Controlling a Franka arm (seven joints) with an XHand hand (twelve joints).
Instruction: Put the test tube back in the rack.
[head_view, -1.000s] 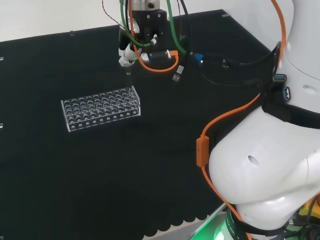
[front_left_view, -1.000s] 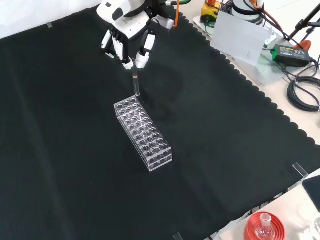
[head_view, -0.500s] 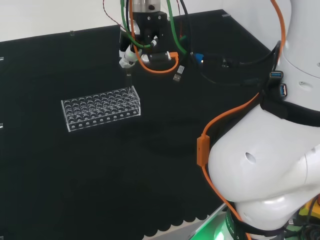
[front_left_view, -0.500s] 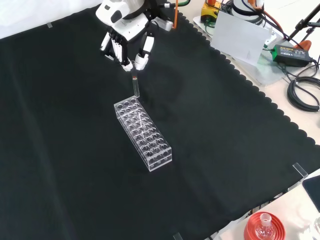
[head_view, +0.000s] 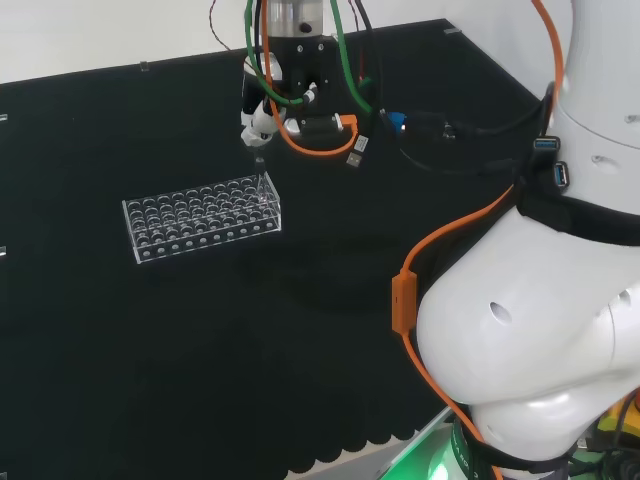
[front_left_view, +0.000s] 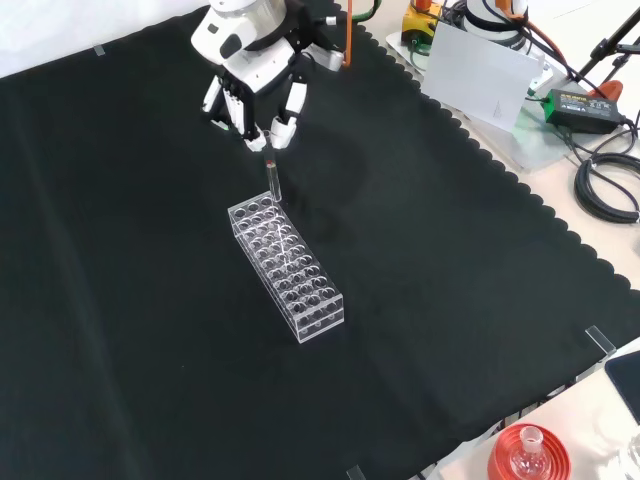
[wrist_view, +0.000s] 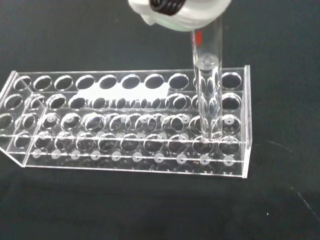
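Note:
A clear plastic rack (head_view: 200, 218) with several rows of holes lies on the black cloth, long side running away from the front camera (front_left_view: 290, 268). My hand (front_left_view: 250, 90) hangs over the rack's far end in the front view, its fingers pinched on the top of a clear test tube (front_left_view: 271, 180). In the head view the hand (head_view: 262, 112) is above the rack's right end, and the test tube (head_view: 260, 163) is faint below it. In the wrist view the test tube (wrist_view: 207, 85) stands upright with its lower end still above the holes near one end of the rack (wrist_view: 125, 120), under the hand (wrist_view: 180, 10).
The arm's white links (head_view: 540, 330) and an orange cable (head_view: 405, 300) take up the head view's right. Off the cloth in the front view are a red ribbed stand with a flask (front_left_view: 528, 452), a white sheet (front_left_view: 480, 75), and a black power brick (front_left_view: 575, 105) with cables.
The hand has come down a little with the test tube, and the tube's lower end now hangs closer to the rack. The rack has not moved.

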